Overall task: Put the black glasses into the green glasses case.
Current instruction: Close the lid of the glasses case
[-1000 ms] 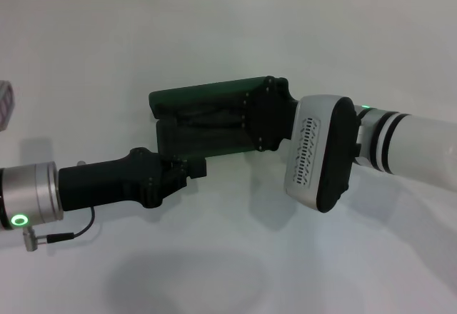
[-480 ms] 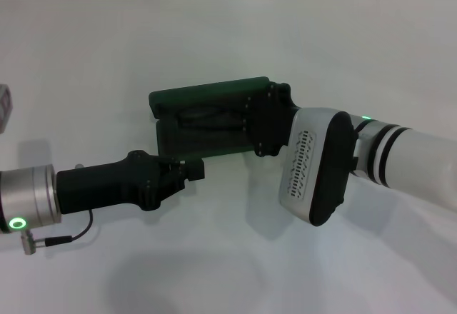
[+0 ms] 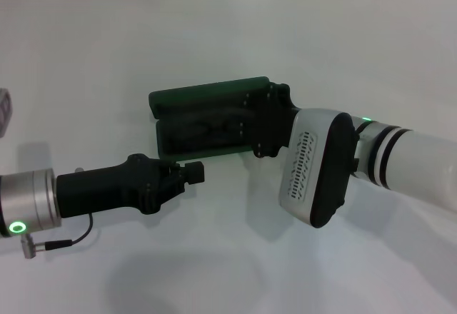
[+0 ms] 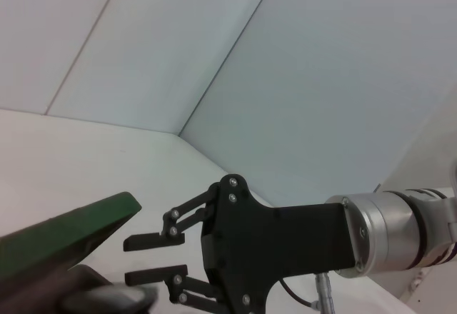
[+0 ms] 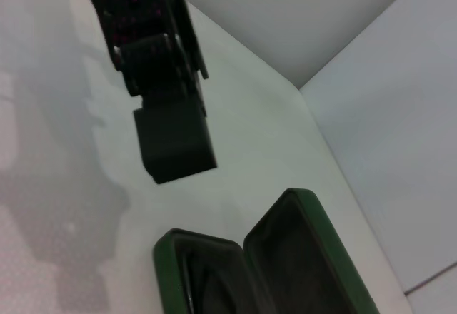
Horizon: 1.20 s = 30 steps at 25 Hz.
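- A plain white table [image 3: 235,43] fills the head view, with a pale wall and its tile seams running along the top edge of the frame.
- The green glasses case [image 3: 203,118] lies open just above the centre of the frame, its lid [image 3: 207,91] swung back toward the wall and its tray nearer the robot.
- The black glasses [image 3: 214,126] lie inside the tray, seen as dark curved shapes against the lining; finer detail cannot be made out.
- The right gripper [image 3: 246,121] reaches in from the right of the frame and sits over the right end of the case; in the left wrist view its fingers [image 4: 153,241] stand spread apart with a clear gap and nothing between them, beside the edge of the green lid [image 4: 68,232].
- The left gripper [image 3: 193,173] comes in from the lower left and ends just below the case's near left corner. The right wrist view shows it [image 5: 175,139] from above, near the case [image 5: 214,275]; its fingers are pressed together.
- A small grey object [image 3: 4,110] shows at the far left edge, mostly cut off.
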{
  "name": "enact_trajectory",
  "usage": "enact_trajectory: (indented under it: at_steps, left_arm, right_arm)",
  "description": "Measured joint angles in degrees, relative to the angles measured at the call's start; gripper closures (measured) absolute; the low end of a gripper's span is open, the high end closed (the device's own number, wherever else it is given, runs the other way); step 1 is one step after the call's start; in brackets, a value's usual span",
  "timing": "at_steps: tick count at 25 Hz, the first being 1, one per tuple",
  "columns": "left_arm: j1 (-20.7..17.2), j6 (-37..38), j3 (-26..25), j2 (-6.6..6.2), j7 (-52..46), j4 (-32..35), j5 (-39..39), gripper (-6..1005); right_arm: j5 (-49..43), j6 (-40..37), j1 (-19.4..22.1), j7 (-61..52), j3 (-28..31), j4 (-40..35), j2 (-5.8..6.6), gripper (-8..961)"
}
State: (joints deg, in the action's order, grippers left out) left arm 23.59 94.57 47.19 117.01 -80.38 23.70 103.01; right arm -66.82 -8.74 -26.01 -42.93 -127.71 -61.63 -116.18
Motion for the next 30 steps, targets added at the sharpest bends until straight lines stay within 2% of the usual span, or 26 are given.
enact_trajectory:
  at_steps: [9, 15, 19, 23, 26, 29, 30]
  left_arm:
    - [-0.2, 0.0, 0.0, 0.03, 0.0, 0.3, 0.0, 1000]
    - [-0.4, -0.3, -0.3, -0.44, 0.0, 0.4, -0.1, 1000]
    - [-1.7, -0.6, -0.4, -1.23, 0.0, 0.4, -0.4, 1000]
    - [-1.9, -1.7, -0.5, -1.65, 0.0, 0.5, -0.4, 1000]
    - [-0.5, -3.1, -0.5, -1.41, 0.0, 0.6, -0.4, 1000]
    - [0.6, -4.8, -0.5, -1.21, 0.0, 0.6, -0.3, 1000]
    - [0.8, -5.5, -0.5, -1.14, 0.0, 0.6, -0.3, 999]
  right_arm:
    - [1.2, -1.0, 0.8, -0.3, 0.3, -0.5, 0.11, 782]
    - [3.9, -11.0, 7.4, -0.7, 5.7, -2.7, 0.64, 753]
    - [4.0, -21.4, 11.4, -5.1, 13.1, -2.7, 0.74, 733]
    - [4.0, -37.9, 13.6, -13.2, 25.7, 2.3, 1.14, 713]
    - [4.0, -50.9, 13.5, -17.7, 37.2, 10.6, 1.16, 699]
    - [3.7, -61.2, 11.1, -18.9, 47.6, 20.7, 1.35, 684]
    - [3.0, -65.3, 9.5, -18.7, 52.0, 25.5, 1.82, 679]
